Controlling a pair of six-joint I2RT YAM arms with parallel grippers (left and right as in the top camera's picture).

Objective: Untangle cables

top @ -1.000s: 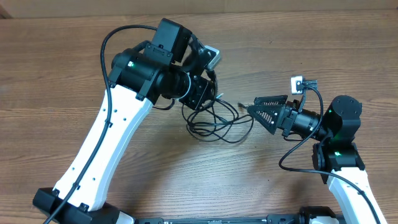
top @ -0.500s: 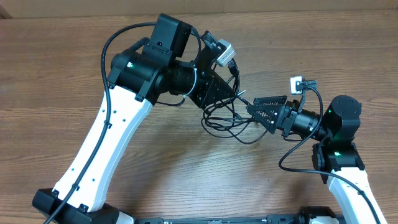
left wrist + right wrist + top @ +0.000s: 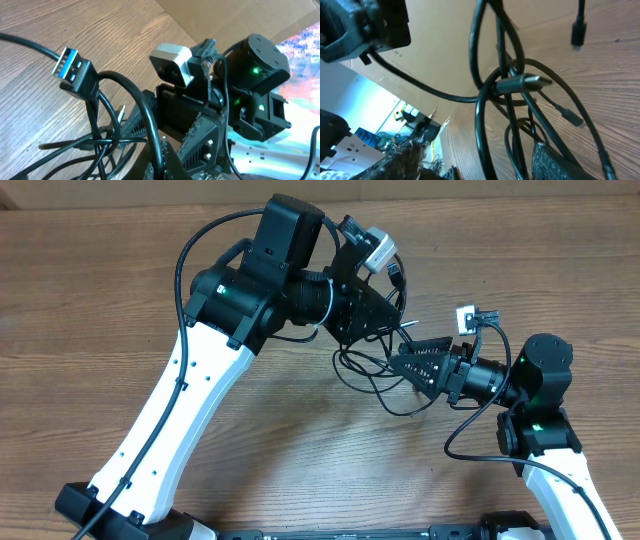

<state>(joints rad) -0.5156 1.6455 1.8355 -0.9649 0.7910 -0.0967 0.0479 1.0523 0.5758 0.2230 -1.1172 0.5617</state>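
Left gripper clamps the cables, holding the knot up. Right gripper, fingers apart, straddles its loops. No strand is freed yet, so all the untangling is left.

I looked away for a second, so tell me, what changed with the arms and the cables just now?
The left gripper swung right and slightly up in the overhead view, toward the right gripper. The cables dragged right with it, so it seems to hold them, though its grip is hidden. The right gripper stayed roughly put, open.
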